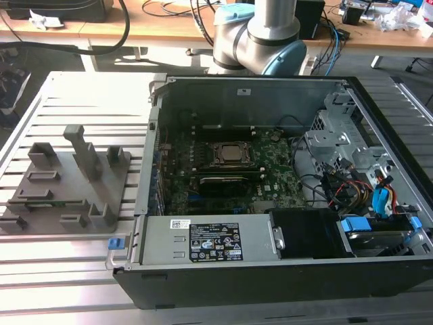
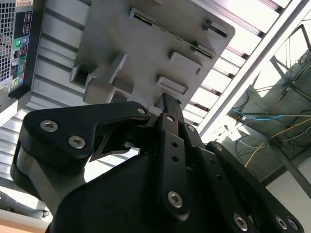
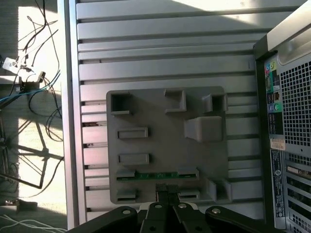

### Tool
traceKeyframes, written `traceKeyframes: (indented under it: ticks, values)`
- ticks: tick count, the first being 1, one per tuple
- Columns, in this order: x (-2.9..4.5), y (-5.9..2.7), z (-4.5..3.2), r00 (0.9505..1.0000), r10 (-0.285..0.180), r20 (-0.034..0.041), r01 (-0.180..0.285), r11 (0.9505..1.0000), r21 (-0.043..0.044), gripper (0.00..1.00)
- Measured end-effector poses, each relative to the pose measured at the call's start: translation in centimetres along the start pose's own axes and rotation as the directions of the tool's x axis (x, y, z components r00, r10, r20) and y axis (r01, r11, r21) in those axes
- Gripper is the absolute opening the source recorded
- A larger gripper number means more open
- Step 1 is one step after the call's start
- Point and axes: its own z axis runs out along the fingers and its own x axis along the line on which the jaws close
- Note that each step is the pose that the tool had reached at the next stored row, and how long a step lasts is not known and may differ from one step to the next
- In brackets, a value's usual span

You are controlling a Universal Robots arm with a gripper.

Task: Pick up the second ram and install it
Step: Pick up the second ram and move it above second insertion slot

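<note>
In the exterior view, one grey tray (image 1: pixel 67 179) lies on the slatted metal table (image 1: pixel 88 95) at the exterior view's left, with several raised blocks and slots on it. One ram stick (image 3: pixel 158 174) can be seen in the first wrist view. It is thin and green, and it stands on its long edge in the tray between two small blocks, close to one edge.

Beside the tray, towards the exterior view's right, one computer case (image 1: pixel 270 277) lies open on its side. Inside it are one green main board (image 1: pixel 270 176) with one processor socket (image 1: pixel 230 154) in the middle. There is also one silver power box (image 1: pixel 210 237) at the near wall and one metal drive cage (image 1: pixel 338 135). A bundle of coloured cables (image 1: pixel 369 193) sits furthest to the right.

One robot arm (image 1: pixel 260 30) rises behind the case, its grey column upright on a pale blue joint.

In both wrist views the one gripper (image 3: pixel 167 190) hangs above the tray and points down at it. Its fingertips are over the tray edge just beside the ram stick but apart from it. The two black fingers (image 2: pixel 167 114) are drawn together, narrow, and nothing is held between them.
</note>
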Motion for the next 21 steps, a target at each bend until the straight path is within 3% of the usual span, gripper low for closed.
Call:
traceKeyframes:
  ticks: [2, 3, 4, 7, 8, 9, 11, 12, 13, 14, 16, 17, 20, 21]
  values:
    - [0.00, 0.00, 0.01, 1.0000, -0.003, -0.0001, 0.003, 1.0000, 0.0001, 0.11]
    - [0.00, 0.00, 0.01, 0.9998, -0.022, -0.0005, 0.022, 0.9998, 0.0006, 0.11]
    - [0.01, 0.00, 0.01, 0.9973, -0.073, -0.0021, 0.073, 0.9973, 0.0008, 0.11]
    - [0.00, 0.00, 0.01, 0.9830, -0.184, -0.0057, 0.184, 0.9830, 0.0009, 0.11]
    - [0.00, 0.00, 0.01, 0.9731, -0.230, -0.0072, 0.230, 0.9731, 0.0008, 0.11]
    - [0.00, 0.00, 0.00, 0.9552, -0.296, -0.0094, 0.296, 0.9552, 0.0006, 0.11]
    - [0.00, 0.00, 0.01, 0.9339, -0.357, -0.0113, 0.357, 0.9340, 0.0003, 0.11]
    - [0.00, 0.00, 0.01, 0.9188, -0.394, -0.0125, 0.394, 0.9189, -0.0001, 0.11]
    - [0.00, 0.00, 0.01, 0.8933, -0.449, -0.0143, 0.449, 0.8934, -0.0006, 0.11]
    - [0.00, 0.00, 0.00, 0.8769, -0.481, -0.0154, 0.481, 0.8770, -0.0009, 0.11]
    - [0.00, 0.00, 0.01, 0.8608, -0.509, -0.0163, 0.509, 0.8609, -0.0013, 0.11]
    - [0.00, 0.00, 0.01, 0.8485, -0.529, -0.0171, 0.529, 0.8487, -0.0016, 0.11]
    - [0.00, 0.00, 0.01, 0.7752, -0.631, -0.0206, 0.632, 0.7754, -0.0033, 0.11]
    - [0.00, 0.00, 0.01, 0.7536, -0.657, -0.0215, 0.657, 0.7538, -0.0039, 0.11]
